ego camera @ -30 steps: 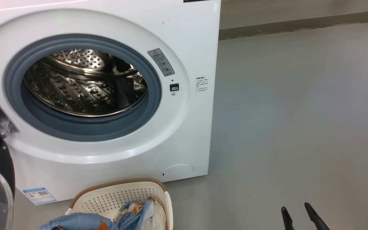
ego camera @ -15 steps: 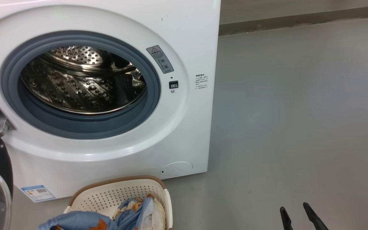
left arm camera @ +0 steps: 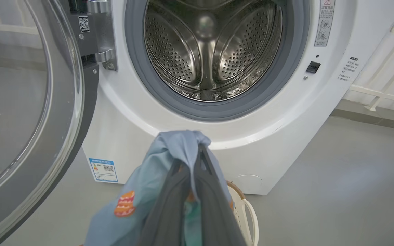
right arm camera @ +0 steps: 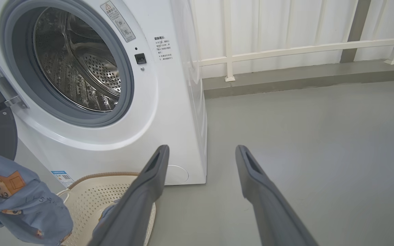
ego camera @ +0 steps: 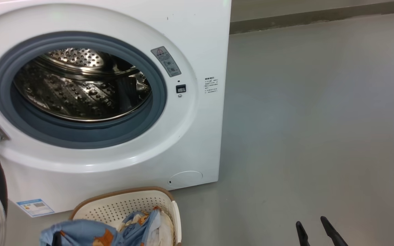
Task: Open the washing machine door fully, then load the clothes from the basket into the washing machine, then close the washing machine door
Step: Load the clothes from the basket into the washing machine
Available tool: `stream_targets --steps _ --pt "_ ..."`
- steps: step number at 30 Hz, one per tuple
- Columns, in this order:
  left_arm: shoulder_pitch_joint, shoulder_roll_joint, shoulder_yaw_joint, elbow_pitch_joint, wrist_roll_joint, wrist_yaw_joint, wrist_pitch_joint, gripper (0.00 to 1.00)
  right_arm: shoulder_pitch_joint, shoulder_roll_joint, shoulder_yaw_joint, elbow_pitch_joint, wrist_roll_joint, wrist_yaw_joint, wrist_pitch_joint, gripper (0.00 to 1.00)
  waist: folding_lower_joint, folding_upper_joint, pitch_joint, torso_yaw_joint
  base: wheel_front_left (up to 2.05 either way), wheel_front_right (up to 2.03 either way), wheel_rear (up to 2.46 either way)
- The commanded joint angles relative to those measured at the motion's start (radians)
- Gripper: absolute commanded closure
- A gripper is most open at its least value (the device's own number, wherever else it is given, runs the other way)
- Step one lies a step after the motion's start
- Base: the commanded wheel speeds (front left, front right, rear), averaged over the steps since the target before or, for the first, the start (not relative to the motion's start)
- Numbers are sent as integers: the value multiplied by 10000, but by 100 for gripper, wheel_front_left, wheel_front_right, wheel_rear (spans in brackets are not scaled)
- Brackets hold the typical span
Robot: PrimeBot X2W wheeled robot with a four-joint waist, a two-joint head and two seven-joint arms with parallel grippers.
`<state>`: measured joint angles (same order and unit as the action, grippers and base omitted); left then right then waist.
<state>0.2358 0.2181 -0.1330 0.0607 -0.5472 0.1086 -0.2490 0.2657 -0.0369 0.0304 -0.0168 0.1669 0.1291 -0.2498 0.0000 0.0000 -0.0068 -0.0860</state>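
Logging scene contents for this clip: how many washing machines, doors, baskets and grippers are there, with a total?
washing machine: 1
washing machine door, open: 1
basket: 1
grippers: 2 (left gripper, jaws shut on the clothes; right gripper, jaws open)
Total: 5

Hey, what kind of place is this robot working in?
Likely a home laundry corner, maybe on a balcony or in a utility area: a white front-loading washing machine, a basket of clothes on the bare grey floor, and a white railing behind.
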Motion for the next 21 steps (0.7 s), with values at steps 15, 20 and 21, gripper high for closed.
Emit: stream_targets --steps 15,20,21 --pt "-1959 390 702 142 -160 -170 -42 100 -762 -133 917 -526 195 16 -120 0 0 0 1110 -1787 0 0 0" --pt "-2740 867 1209 310 -291 -180 -32 100 -812 -133 1146 -642 471 16 -120 0 0 0 1520 -2508 0 0 0" --pt "-2918 1003 1309 371 -280 -174 -33 100 -798 -133 1191 -661 526 16 -120 0 0 0 1585 -2645 0 0 0"
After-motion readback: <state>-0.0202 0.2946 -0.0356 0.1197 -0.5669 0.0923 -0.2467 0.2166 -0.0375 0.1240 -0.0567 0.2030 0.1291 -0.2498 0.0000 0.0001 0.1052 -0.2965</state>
